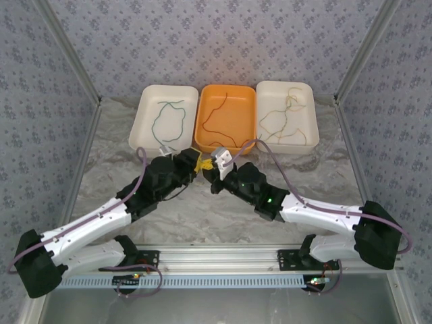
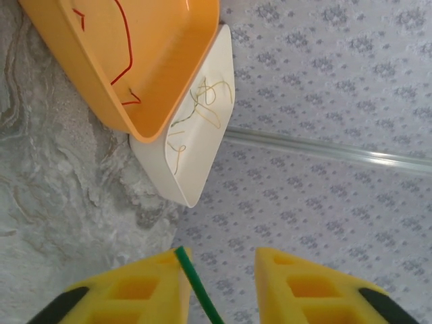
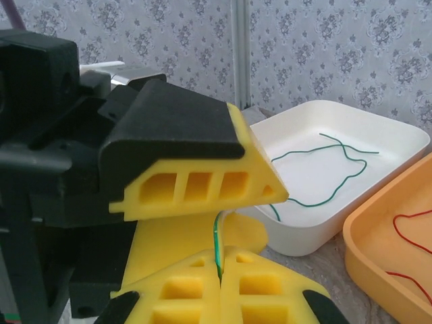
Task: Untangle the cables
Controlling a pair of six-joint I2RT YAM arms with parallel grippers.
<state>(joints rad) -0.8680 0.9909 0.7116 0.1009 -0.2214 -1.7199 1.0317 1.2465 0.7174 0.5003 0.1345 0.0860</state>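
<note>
At table centre, from above, the left gripper (image 1: 198, 164) and right gripper (image 1: 210, 170) meet tip to tip at six o'clock of the orange tray (image 1: 248, 101).

Contents:
- Left white tray (image 1: 144, 111): green cable (image 1: 169, 121).
- Orange tray: red cable (image 1: 217, 115).
- Right white tray (image 1: 312, 125): cream cables (image 1: 283, 118).

Left wrist view: the fingers (image 2: 135, 297) stand apart. A green strand (image 2: 194, 287) runs eleven to five beside one of them (contact uncertain).

Right wrist view: the jaws are clamped on that strand, which stands upright, so the left arm need only close on it.

Right pincer (image 3: 220, 264): closed on green strand (image 3: 217, 240)
White tray (image 3: 305, 236): green cable (image 3: 297, 154) inside
Orange tray (image 3: 358, 234): red cable (image 3: 412, 217) inside
</note>
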